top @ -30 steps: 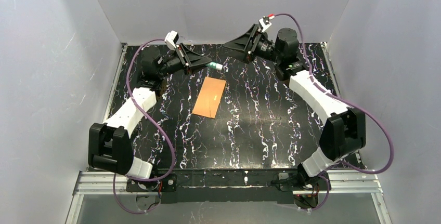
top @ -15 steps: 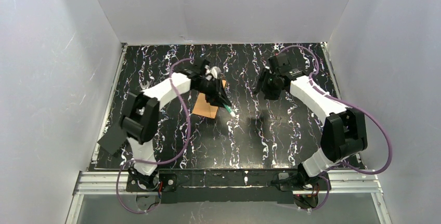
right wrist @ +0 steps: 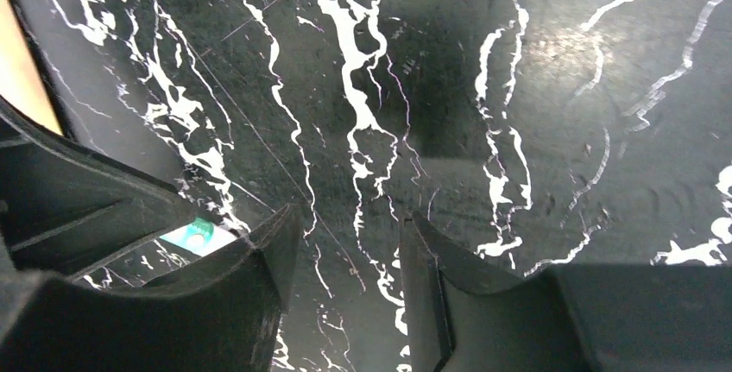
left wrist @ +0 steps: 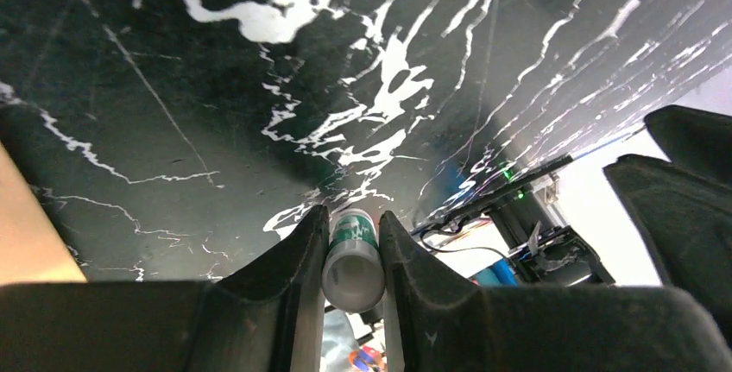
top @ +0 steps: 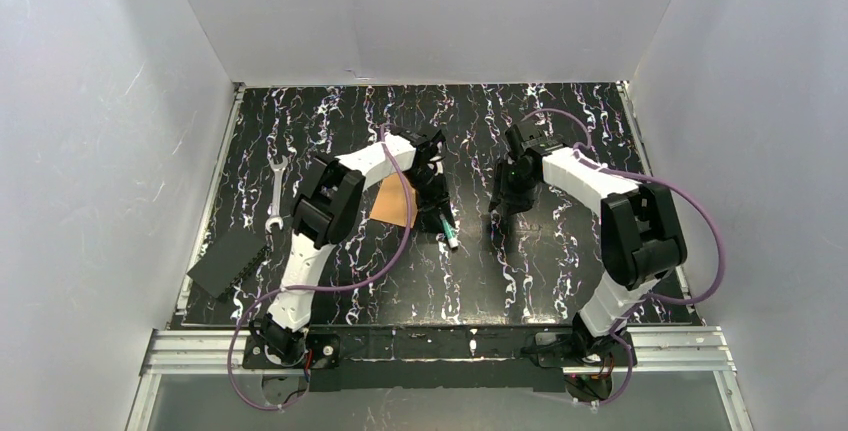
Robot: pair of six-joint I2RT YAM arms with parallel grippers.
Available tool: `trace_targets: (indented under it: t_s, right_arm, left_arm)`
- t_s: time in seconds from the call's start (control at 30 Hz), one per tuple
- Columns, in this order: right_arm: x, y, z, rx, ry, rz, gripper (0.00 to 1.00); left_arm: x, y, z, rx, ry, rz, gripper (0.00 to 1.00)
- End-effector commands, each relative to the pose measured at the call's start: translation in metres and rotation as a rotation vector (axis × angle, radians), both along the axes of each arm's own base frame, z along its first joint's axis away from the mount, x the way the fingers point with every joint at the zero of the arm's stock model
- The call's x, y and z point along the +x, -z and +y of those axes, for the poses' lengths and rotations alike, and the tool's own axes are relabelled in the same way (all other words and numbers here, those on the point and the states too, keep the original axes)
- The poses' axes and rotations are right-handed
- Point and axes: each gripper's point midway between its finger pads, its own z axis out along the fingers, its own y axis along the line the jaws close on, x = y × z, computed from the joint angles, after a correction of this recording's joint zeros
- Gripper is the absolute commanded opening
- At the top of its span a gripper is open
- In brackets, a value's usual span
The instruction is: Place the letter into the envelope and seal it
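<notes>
The orange-brown envelope [top: 390, 207] lies flat mid-table, partly covered by my left arm; its edge shows in the left wrist view [left wrist: 19, 217] and the right wrist view [right wrist: 15, 70]. The letter is not in view. My left gripper [top: 441, 215] [left wrist: 352, 217] is shut on a white-and-green glue stick [top: 450, 235] [left wrist: 352, 255], tip down just right of the envelope. The stick's end also shows in the right wrist view [right wrist: 195, 236]. My right gripper [top: 497, 203] [right wrist: 350, 221] is open and empty, low over the bare tabletop, right of the stick.
A silver wrench [top: 275, 191] and a flat black object [top: 225, 262] lie near the table's left edge. White walls enclose the black marbled table [top: 520, 271] on three sides.
My left arm swung from the back left to the centre, bringing the glue stick down beside the envelope. My right arm came down from the back to the table.
</notes>
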Motion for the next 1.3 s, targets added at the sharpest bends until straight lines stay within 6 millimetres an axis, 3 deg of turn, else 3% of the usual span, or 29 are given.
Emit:
trace_targets:
  t_s: [0.0,0.27,0.47,0.67,0.8,0.87,0.9,0.97,1.1,1.17,1.27]
  right_arm:
    - [0.006,-0.001,0.016,0.069,-0.096,-0.036,0.53]
    - [-0.005,0.021,0.029,0.134,-0.161,0.030,0.53]
    - [-0.005,0.030,0.034,0.146,-0.194,0.054,0.44]
    - [-0.005,0.031,0.034,0.141,-0.207,0.052,0.42]
    - [0.006,0.019,0.031,0.113,-0.189,0.011,0.45]
    - [0.012,0.007,0.028,0.094,-0.173,-0.020,0.49]
    - [0.013,0.000,0.025,0.083,-0.161,-0.031,0.52]
    - [0.018,-0.020,0.020,0.063,-0.122,-0.075,0.57]
    - [0.019,-0.073,0.008,0.061,-0.036,-0.207,0.63]
    - [0.019,-0.101,-0.009,0.015,0.026,-0.288,0.66]
    - [0.013,-0.155,-0.035,-0.027,0.107,-0.439,0.72]
  left_arm:
    - [-0.001,0.000,0.006,0.099,-0.037,0.038,0.15]
    - [0.008,0.011,0.004,0.147,-0.079,0.040,0.42]
    - [0.014,0.002,0.000,0.132,-0.086,0.005,0.47]
    - [0.025,-0.037,-0.002,0.071,-0.064,-0.110,0.58]
    - [0.030,-0.075,0.000,0.011,-0.017,-0.235,0.63]
    - [0.033,-0.093,0.017,0.067,-0.036,-0.316,0.66]
    - [0.033,-0.105,0.028,0.102,-0.052,-0.363,0.84]
    - [0.031,-0.131,0.055,0.162,-0.085,-0.477,0.97]
    - [0.015,-0.189,0.114,0.240,-0.167,-0.718,0.98]
    - [-0.007,-0.226,0.149,0.254,-0.219,-0.834,0.98]
    - [-0.041,-0.254,0.196,0.276,-0.261,-0.962,0.98]
